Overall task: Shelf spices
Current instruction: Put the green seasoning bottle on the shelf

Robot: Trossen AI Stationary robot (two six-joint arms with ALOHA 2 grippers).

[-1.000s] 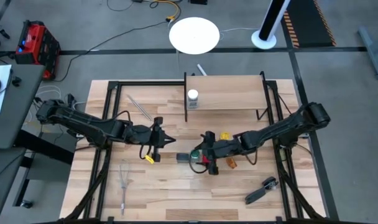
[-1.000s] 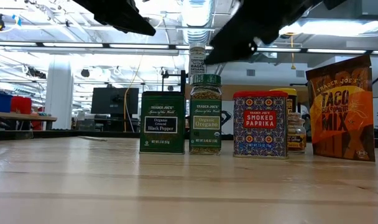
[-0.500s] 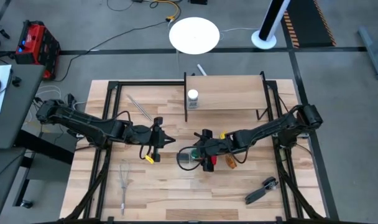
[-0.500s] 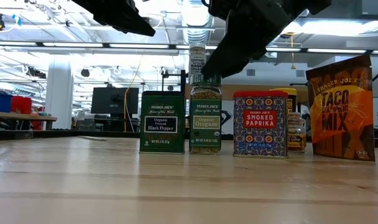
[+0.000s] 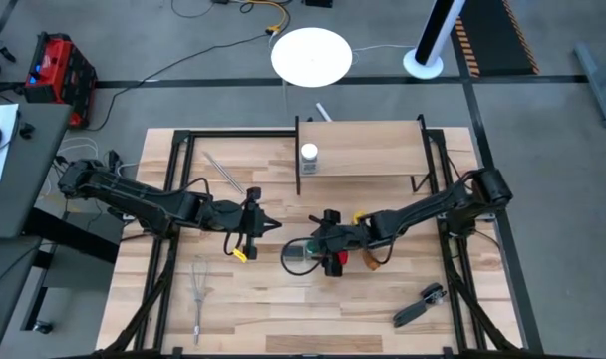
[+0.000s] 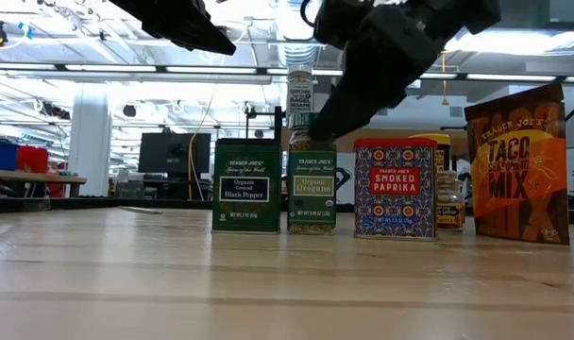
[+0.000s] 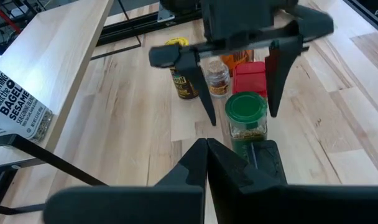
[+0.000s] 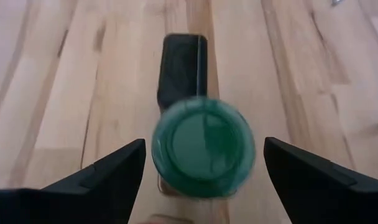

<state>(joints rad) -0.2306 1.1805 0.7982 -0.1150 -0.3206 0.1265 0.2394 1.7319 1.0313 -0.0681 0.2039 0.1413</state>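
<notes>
The green-capped jar (image 8: 203, 146) stands upright on the table, between a dark square tin (image 6: 246, 184) and a red tin (image 6: 396, 189). A yellow-capped jar (image 7: 183, 81) and an orange pouch (image 6: 516, 165) stand near them. My right gripper (image 5: 305, 249) is open and slants down over the green cap, with one finger (image 8: 114, 168) on each side and a gap to both. The shelf (image 5: 368, 165) stands at the far middle of the table, and a white-capped jar (image 5: 309, 155) sits on its board. My left gripper (image 5: 273, 225) hovers shut to the left of the jars, holding nothing.
A wire whisk (image 5: 198, 294) lies near the front left of the table. A black-handled tool (image 5: 420, 306) lies at the front right. A thin metal utensil (image 5: 226, 172) lies to the left of the shelf. Black frame rails run along both sides of the table.
My right gripper has come down and moved toward the table's left, tipping further downward. Its open fingers now stand on either side of the green cap. The jars have not moved.
</notes>
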